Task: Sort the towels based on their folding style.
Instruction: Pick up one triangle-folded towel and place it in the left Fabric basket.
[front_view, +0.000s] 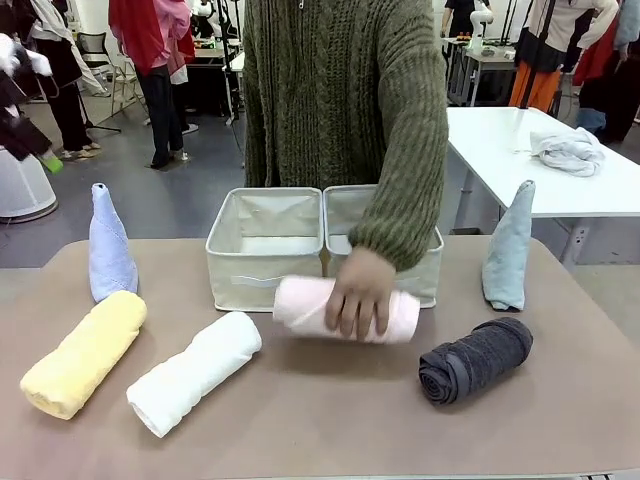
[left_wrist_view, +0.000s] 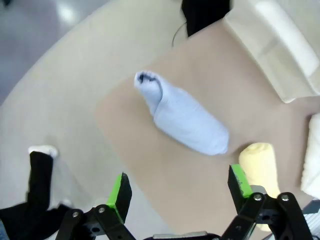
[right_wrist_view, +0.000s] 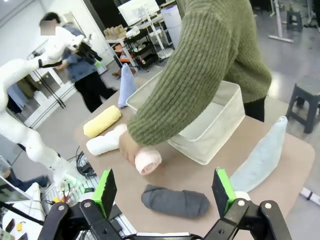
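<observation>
Pink roll (front_view: 300, 305) under person's hand (front_view: 358, 295); left pincer (left_wrist_view: 179, 182), right pincer (right_wrist_view: 163, 181) both apart

A lab: a white table (front_view: 500, 150), a monitor (right_wrist_view: 135, 9), a shelf cart (right_wrist_view: 142, 50), a stool (right_wrist_view: 306, 95), loose cables (right_wrist_view: 82, 160), a grey floor (front_view: 180, 195), and people (front_view: 150, 60) standing about.

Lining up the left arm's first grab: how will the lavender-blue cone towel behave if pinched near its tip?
The lavender-blue cone is rolled terry cloth, so its narrow tip will probably squash and flop rather than hold firm. It stands tall on a small base, so a sideways nudge could tip it.
</observation>
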